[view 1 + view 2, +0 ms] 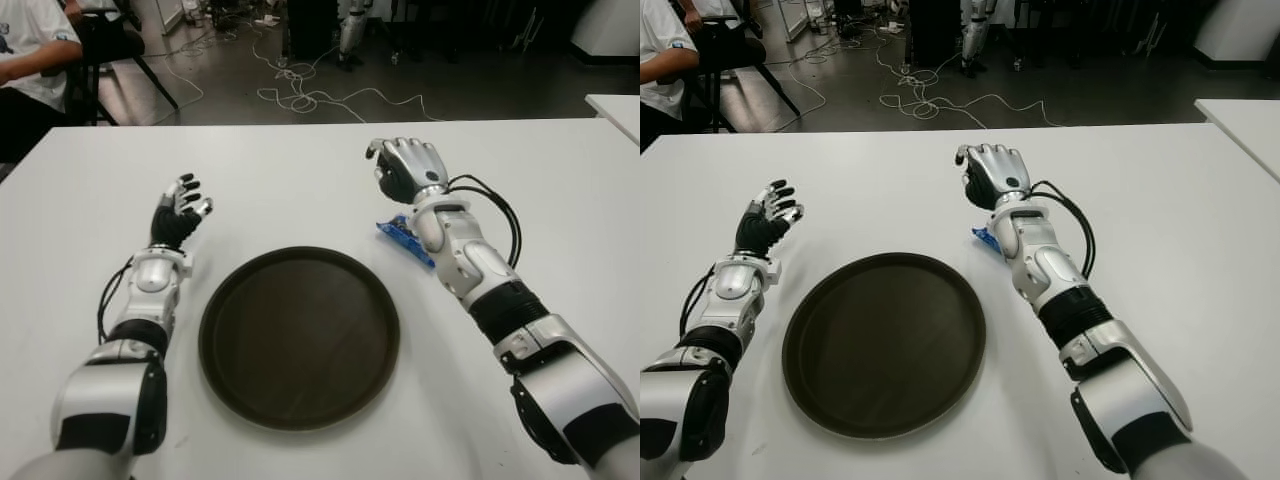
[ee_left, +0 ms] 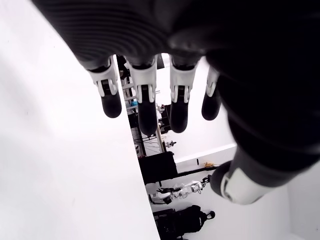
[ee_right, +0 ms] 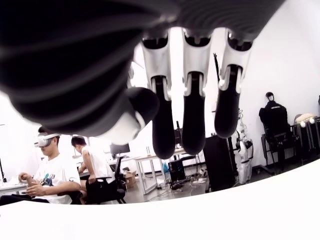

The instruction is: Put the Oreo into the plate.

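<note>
Right forearm (image 1: pixel 462 255) overlies Oreo pack (image 1: pixel 398 236); bare table (image 1: pixel 300 190) all round plate (image 1: pixel 299 335).

Left arm stretched forward along the left of the frame, left hand (image 1: pixel 178 213) at left centre, palm turned inward, fingers (image 2: pixel 111 98) loosely spread, holding nothing. Right arm angled from the lower right corner toward upper centre, right hand (image 1: pixel 407 166) raised, fingers (image 3: pixel 192 120) gently curled downward, thumb close to them, nothing grasped.
</note>
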